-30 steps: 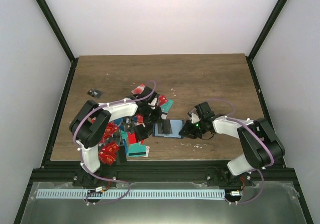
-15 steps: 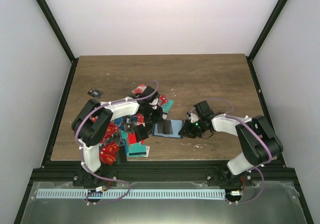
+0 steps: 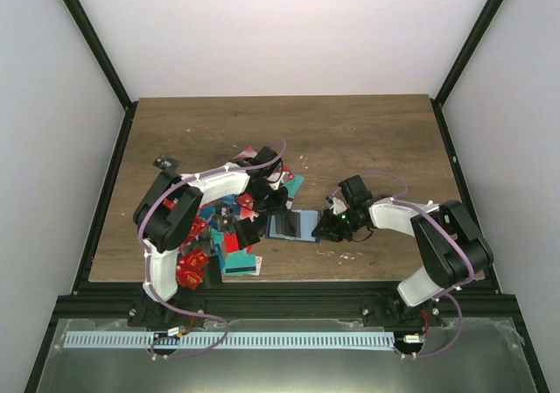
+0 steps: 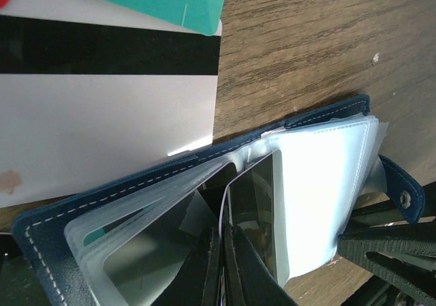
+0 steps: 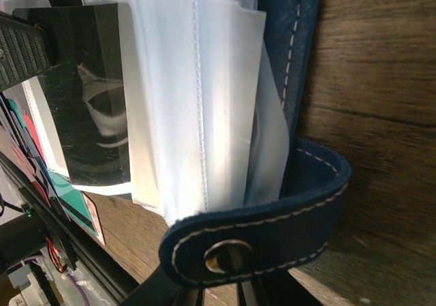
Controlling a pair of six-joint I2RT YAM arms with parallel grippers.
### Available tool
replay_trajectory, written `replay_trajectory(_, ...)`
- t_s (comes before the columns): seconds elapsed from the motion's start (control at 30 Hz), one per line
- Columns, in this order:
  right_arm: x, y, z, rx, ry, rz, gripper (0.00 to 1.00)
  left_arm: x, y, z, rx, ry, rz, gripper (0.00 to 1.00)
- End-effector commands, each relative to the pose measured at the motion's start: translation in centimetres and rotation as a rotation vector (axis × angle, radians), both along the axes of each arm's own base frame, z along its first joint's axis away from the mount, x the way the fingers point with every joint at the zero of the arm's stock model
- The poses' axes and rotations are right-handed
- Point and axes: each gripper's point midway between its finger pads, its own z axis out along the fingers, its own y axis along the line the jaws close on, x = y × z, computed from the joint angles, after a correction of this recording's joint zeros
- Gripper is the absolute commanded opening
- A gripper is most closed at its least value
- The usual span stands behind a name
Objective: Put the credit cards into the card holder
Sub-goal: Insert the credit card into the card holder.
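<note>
Since a second ago the left arm has swung its wrist slightly rightward. The left pincer (image 3: pixel 273 202) now sits at the open card holder (image 3: pixel 293 225), which lies mid-table (image 3: pixel 367 139), just right of the loose credit cards (image 3: pixel 229 240). Jaws nearly closed, nipping the edge of a glossy black card (image 4: pixel 253 214) at the mouth of the clear sleeves (image 4: pixel 327 183); seated or not, can't tell. Right pincer (image 3: pixel 331 225) unmoved, clamped by the clasp tab (image 5: pixel 231 255), steadying the holder. Reads as insertion under way; most cards still outside.
</note>
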Motion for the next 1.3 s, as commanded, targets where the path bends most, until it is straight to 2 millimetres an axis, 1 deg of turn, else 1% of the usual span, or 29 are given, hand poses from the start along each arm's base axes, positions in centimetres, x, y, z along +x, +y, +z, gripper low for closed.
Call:
replay_trajectory(0.0, 1.0, -1.0, -1.3, -0.078, -0.023, -0.022, 0.16, -1.6, 2.3, -1.6, 0.14, 0.056, -0.022, 0.04)
replay_trajectory(0.07, 1.0, -1.0, -1.3, -0.077, -0.022, -0.025, 0.16, -2.0, 2.8, -1.8, 0.151, 0.076, 0.006, 0.04)
replay_trajectory(0.17, 1.0, -1.0, -1.4, -0.076, -0.019, -0.026, 0.16, -2.5, 1.7, -1.5, 0.072, 0.098, 0.003, 0.04)
replay_trajectory(0.2, 0.9, -0.9, -1.4, -0.073, -0.018, -0.024, 0.16, -2.3, 1.2, -1.4, 0.05, 0.088, -0.005, 0.04)
replay_trajectory(0.4, 1.2, -0.6, -1.5, -0.064, -0.021, -0.018, 0.16, -1.6, 0.3, -2.0, 0.026, 0.074, -0.031, 0.04)
replay_trajectory(0.67, 1.5, -0.3, -1.3, -0.051, -0.021, -0.009, 0.16, -0.9, -0.9, -2.3, -0.015, 0.073, -0.012, 0.04)
replay_trajectory(0.8, 1.9, 0.1, -0.4, -0.028, -0.038, 0.0, 0.16, -1.0, -1.7, -2.3, -0.045, 0.085, -0.008, 0.04)
replay_trajectory(0.9, 2.2, 0.4, 0.7, -0.012, -0.063, 0.008, 0.16, -0.8, -1.9, -2.3, -0.05, 0.082, -0.009, 0.04)
replay_trajectory(1.0, 2.6, 0.3, 2.1, -0.018, -0.098, 0.008, 0.16, -0.8, -1.8, -2.5, -0.039, 0.077, -0.014, 0.04)
replay_trajectory(1.1, 2.5, -0.4, 2.9, -0.052, -0.121, -0.001, 0.18, -0.8, -1.5, -2.6, -0.022, 0.072, -0.026, 0.04)
replay_trajectory(1.27, 2.7, -2.0, 3.0, -0.142, -0.145, -0.033, 0.19, -0.9, -1.3, -2.7, -0.012, 0.069, -0.04, 0.04)
